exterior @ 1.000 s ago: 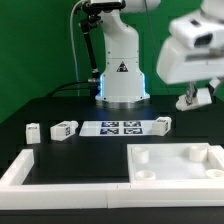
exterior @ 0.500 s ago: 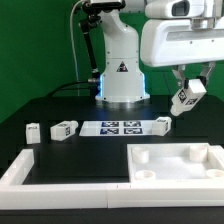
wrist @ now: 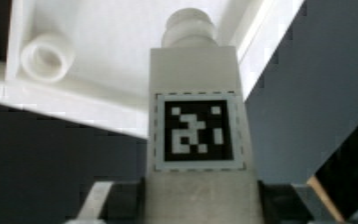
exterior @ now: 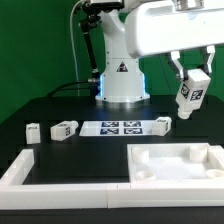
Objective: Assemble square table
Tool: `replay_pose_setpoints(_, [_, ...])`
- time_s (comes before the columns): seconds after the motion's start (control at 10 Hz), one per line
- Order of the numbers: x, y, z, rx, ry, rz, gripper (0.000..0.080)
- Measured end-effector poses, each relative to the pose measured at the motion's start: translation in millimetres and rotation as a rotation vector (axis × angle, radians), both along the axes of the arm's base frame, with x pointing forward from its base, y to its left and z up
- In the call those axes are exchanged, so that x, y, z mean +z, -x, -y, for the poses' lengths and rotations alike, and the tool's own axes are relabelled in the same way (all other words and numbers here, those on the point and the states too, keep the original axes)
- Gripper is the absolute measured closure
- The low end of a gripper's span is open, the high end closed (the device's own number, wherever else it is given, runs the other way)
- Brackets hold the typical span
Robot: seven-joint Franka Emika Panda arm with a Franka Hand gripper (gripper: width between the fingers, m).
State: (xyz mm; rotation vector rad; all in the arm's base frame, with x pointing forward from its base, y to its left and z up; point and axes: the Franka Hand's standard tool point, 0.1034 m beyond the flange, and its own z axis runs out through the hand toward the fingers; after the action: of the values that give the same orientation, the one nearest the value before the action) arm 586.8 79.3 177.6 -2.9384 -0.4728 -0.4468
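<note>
End effector clenched on short white tagged plastic leg above white square tray-like tabletop; tilted leg could miss corner socket, jam.

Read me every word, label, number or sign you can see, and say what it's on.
No words or numbers are readable.
Warning triangle on the robot base: symbol too small to read.
Black-and-white marker tag on the table leg: pattern, no text.
Tags on the marker board and loose legs: patterns, too small.
</note>
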Motion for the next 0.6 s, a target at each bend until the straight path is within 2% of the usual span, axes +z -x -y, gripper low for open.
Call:
replay_pose_setpoints(0.1, [3.3, -7.2, 6.2, -0.014, 0.004, 0.065, 0.0509])
replay_pose_setpoints(0.3, [-0.8, -5.5, 18.9, -0.015, 0.047, 0.169, 0.0509])
replay_pose_setpoints(0.5, [-5.2, -2.7, 16.7, -0.016, 0.043, 0.154, 0.0509])
replay_pose_setpoints(0.6, [-14.7, -1.1, 11.2, -0.019, 0.042, 0.158, 0.0509])
